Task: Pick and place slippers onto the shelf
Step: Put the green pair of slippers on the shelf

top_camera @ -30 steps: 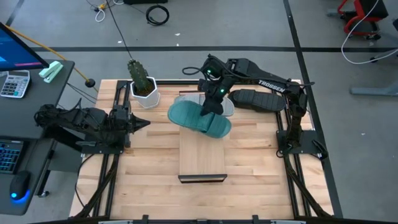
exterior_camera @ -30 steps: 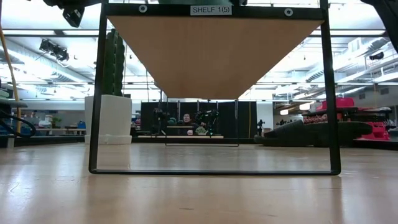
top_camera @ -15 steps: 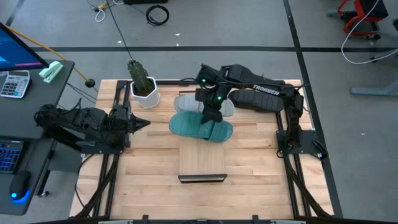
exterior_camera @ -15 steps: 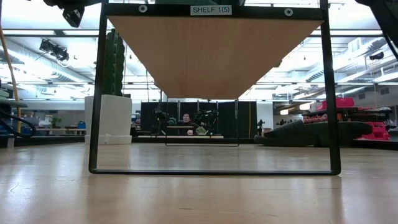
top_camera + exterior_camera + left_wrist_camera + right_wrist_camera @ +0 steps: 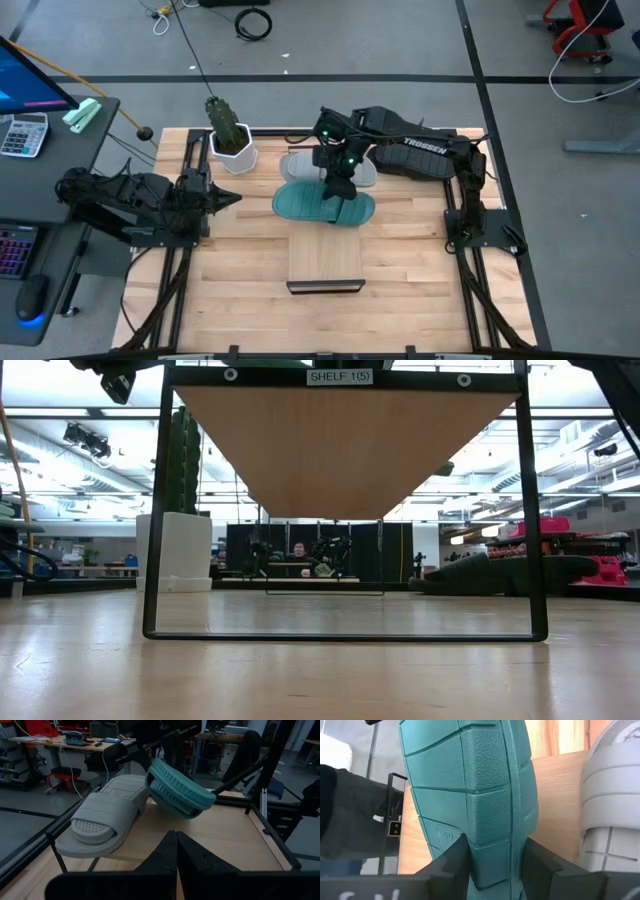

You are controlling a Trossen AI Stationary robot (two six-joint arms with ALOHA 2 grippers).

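Shelf: a long light-wood shelf board [image 5: 325,255] with thin dark metal end rails lies along the middle of the slatted wooden counter [image 5: 240,270]; its near half is bare.
Teal slipper: the teal green ribbed rubber slide sandal [image 5: 322,203] hangs tilted, sole outward, crosswise over the shelf's far half.
Right hand: the right hand [image 5: 341,188] is clamped on the teal slipper, one dark finger [image 5: 454,859] on each side of one long edge of the sole.
Grey slipper: a light grey ribbed slide sandal [image 5: 310,166] already lies on the shelf's far end, just behind the teal one.
Black slipper: a black slide sandal [image 5: 405,159] waits on the counter under the right arm, beside the shelf's far end.
Left hand: the left hand [image 5: 225,199] rests at the counter's left side, fingers together, holding nothing.
Handling: the slippers look light, springy and grippy; pinching through one sole edge seems secure.
Surroundings: a green cactus in a white pot [image 5: 229,133] stands at the far left corner; beyond is grey workshop floor with cables.
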